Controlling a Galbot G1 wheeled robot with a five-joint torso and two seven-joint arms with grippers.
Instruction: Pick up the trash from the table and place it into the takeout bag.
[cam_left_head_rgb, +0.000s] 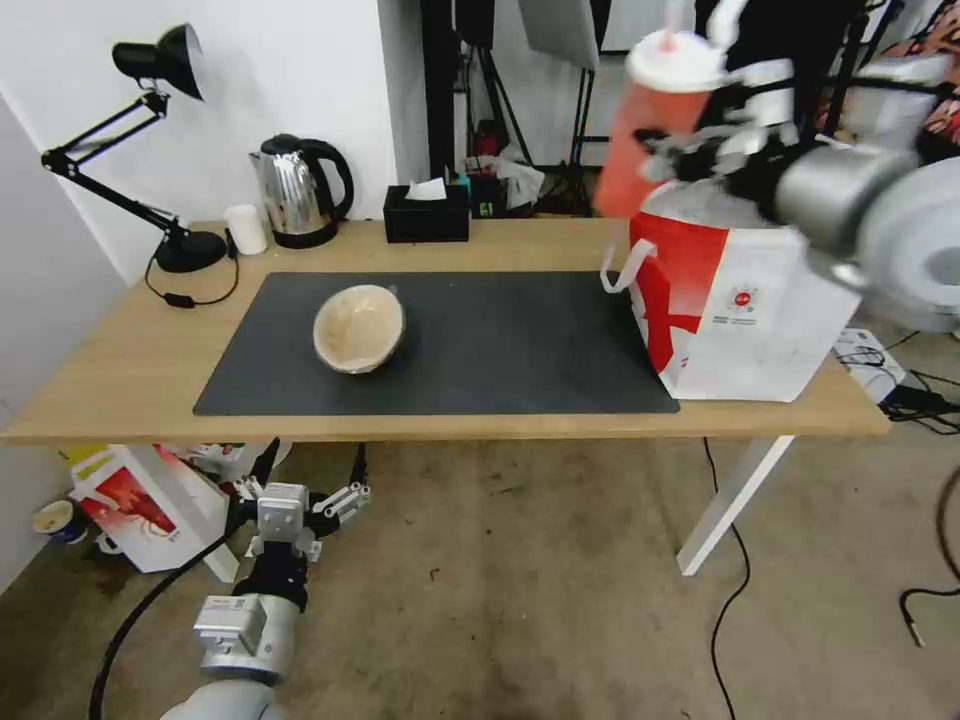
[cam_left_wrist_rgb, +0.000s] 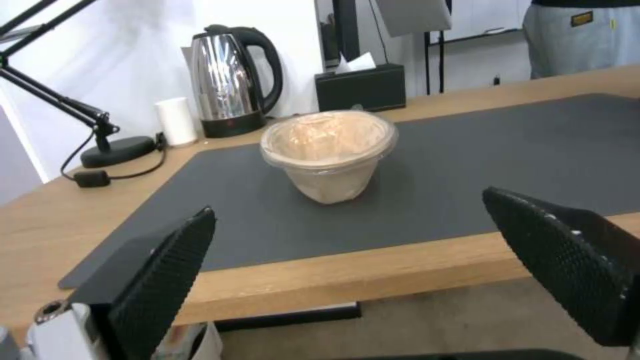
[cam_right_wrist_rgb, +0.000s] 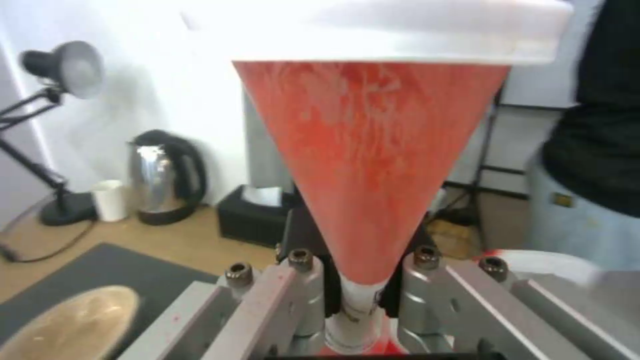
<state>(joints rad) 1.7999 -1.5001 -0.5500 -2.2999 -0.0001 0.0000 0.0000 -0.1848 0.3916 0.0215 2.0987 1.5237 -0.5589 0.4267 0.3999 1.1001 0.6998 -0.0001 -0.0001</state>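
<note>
- Trash first: red drink cup (cam_left_head_rgb: 655, 130) w/ white lid is up in the air, upper right of head view, just above the open top of the takeout bag (cam_left_head_rgb: 735, 310).
- Right gripper (cam_left_head_rgb: 700, 140) is clamped on that cup; in right wrist view you see the cup (cam_right_wrist_rgb: 370, 165) wedged between the metal jaws near its base. Head view is blurred there, so the exact grip spot is prob. low on the cup.
- Takeout bag stands at right end of the table (cam_left_head_rgb: 130, 370), partly on the dark grey mat (cam_left_head_rgb: 500, 340), one white loop handle hanging toward frame centre.
- Tan paper bowl (cam_left_head_rgb: 359, 328) sits on the mat, left of centre, upright w/ its mouth facing up; left wrist view shows it (cam_left_wrist_rgb: 328, 152) w/ a clear film over the top.
- Left gripper (cam_left_head_rgb: 300, 510) hangs low at bottom left of head view, below the table's front edge, fingers (cam_left_wrist_rgb: 167, 270) spread wide apart, holding nothing.
- Back edge, upper left to centre: desk lamp (cam_left_head_rgb: 150, 150), small white cup (cam_left_head_rgb: 245, 229), kettle (cam_left_head_rgb: 300, 190), black tissue box (cam_left_head_rgb: 427, 213).
</note>
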